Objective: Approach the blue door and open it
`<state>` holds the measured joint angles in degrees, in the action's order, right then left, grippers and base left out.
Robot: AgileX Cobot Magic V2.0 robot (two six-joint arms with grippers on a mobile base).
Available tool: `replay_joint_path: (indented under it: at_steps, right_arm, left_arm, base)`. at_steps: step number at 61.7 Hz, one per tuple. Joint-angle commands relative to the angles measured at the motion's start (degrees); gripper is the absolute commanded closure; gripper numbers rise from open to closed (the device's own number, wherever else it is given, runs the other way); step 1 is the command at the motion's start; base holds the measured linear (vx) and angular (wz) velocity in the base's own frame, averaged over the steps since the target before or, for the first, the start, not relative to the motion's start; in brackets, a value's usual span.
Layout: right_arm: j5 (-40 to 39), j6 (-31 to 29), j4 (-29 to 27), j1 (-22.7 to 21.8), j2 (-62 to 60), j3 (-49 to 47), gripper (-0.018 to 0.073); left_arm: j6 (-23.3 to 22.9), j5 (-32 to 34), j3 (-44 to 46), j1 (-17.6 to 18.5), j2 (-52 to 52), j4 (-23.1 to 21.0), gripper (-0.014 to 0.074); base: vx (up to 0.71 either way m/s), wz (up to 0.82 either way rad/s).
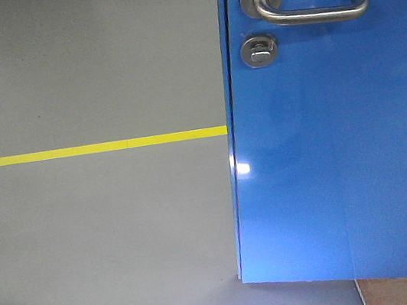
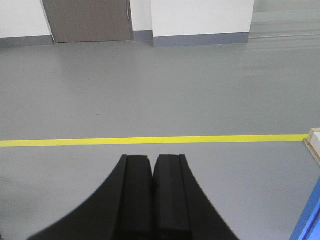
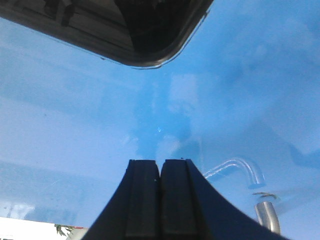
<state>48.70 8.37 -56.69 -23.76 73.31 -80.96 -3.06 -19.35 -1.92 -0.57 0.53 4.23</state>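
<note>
**Up close to the blue door**

Here the blue door fills the right side of the front view, its silver lever handle above a round lock. A yellow line crosses the grey floor. The left pincer is pressed together over the floor; the right pincer is pressed together, facing the glossy door.

Bright, even light, glare on blue door

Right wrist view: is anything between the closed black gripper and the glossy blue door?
Nothing visible. The right gripper, jaws together, faces the bare glossy blue door; the silver lever handle sits off to its lower right.
</note>
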Motion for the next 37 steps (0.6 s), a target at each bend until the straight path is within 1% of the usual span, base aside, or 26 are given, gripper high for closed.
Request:
replay_joint_path:
  at_steps: [1,7,11,16,17,23,24,28,29,33,37]
  right_arm:
    - [-2.8,-0.3,-2.8,-0.2,-1.2,-1.6,0.0564]
    - [-2.8,-0.3,-2.6,-0.2,-1.2,-1.6,0.0564]
    - [-3.5,-0.3,0.4,-0.2,-1.6,-1.4,0.0564]
    - [-3.7,-0.3,8.7,-0.1,-2.6,-0.1,0.0564]
    - [-3.5,-0.3,11.3,-0.1,-2.9,0.2,0.0564]
    - [-2.8,-0.3,22.4,0.5,-5.5,3.9,0.0564]
    - [-3.0,-0.3,25.0,0.8,-6.1,4.6,0.0564]
    - [-4.7,-0.3,33.4,2.6,-9.0,8.7,0.0564]
    - [-5.0,-0.3,34.3,3.1,-10.1,9.8,0.0564]
    - [-8.9,-0.4,43.3,6.0,-13.6,15.3,0.0564]
    - [-13.5,-0.4,50.9,9.7,-18.1,22.1,0.0564]
  left_arm:
    - [-0.2,4.8,2.0,0.2,1.1,0.0,0.0526]
    - [-0.2,4.8,2.0,0.2,1.1,0.0,0.0526]
    - [-0.2,4.8,2.0,0.2,1.1,0.0,0.0526]
    - [-0.2,4.8,2.0,0.2,1.1,0.0,0.0526]
    - [-0.2,4.8,2.0,0.2,1.1,0.0,0.0526]
    - [-0.2,4.8,2.0,0.2,1.1,0.0,0.0526]
    - [-0.2,4.8,2.0,0.2,1.1,0.0,0.0526]
    - [-0.2,4.8,2.0,0.2,1.1,0.0,0.0526]
    - [-0.2,4.8,2.0,0.2,1.1,0.0,0.0526]
    - [-0.2,4.8,2.0,0.2,1.1,0.0,0.0526]
    - [-0.2,4.8,2.0,0.2,1.1,0.0,0.0526]
  base:
    - [0.0,0.0]
    - [0.0,0.0]
    - [0.0,0.0]
    - [0.0,0.0]
    - [0.0,0.0]
    - [0.0,0.0]
    - [0.0,0.0]
    - [0.0,0.0]
    - [0.0,0.0]
    - [0.0,0.0]
    - [0.0,0.0]
